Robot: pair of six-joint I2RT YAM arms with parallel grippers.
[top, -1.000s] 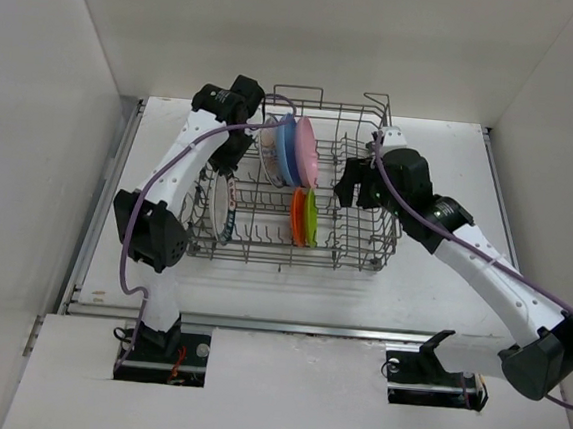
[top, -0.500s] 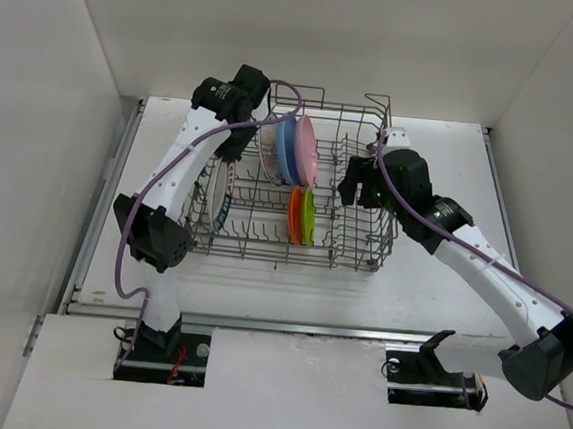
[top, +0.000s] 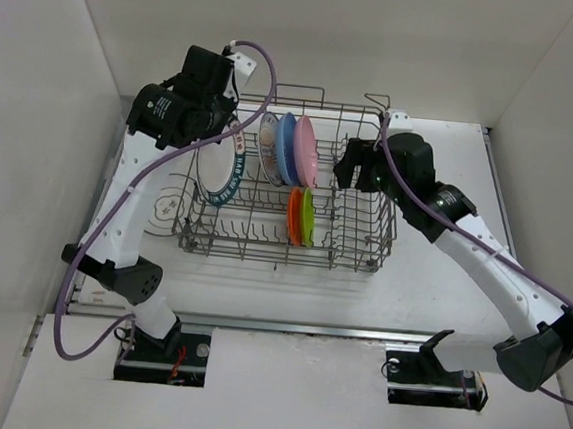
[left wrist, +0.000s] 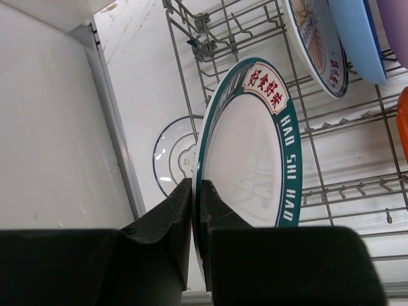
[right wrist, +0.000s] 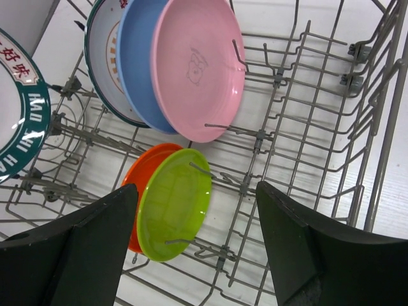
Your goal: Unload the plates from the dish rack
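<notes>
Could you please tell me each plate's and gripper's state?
Left gripper: shut
Teal-rimmed plate: held in left gripper
Right gripper: open
Clear plate: flat on table
Sunburst plate: racked upright
Blue plate: racked upright
Pink plate: racked upright
Orange plate: racked upright
Lime-green plate: racked upright

Under your left gripper [left wrist: 193, 185] lies a white table [left wrist: 150, 83]; to its left a grey metal rail [left wrist: 113, 127] edges it, then a white wall [left wrist: 44, 127].

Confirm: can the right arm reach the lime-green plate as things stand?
Probably yes. The right gripper is open and hangs above the lime-green plate, with nothing between. The orange plate stands close behind it, so one finger has little room.
</notes>
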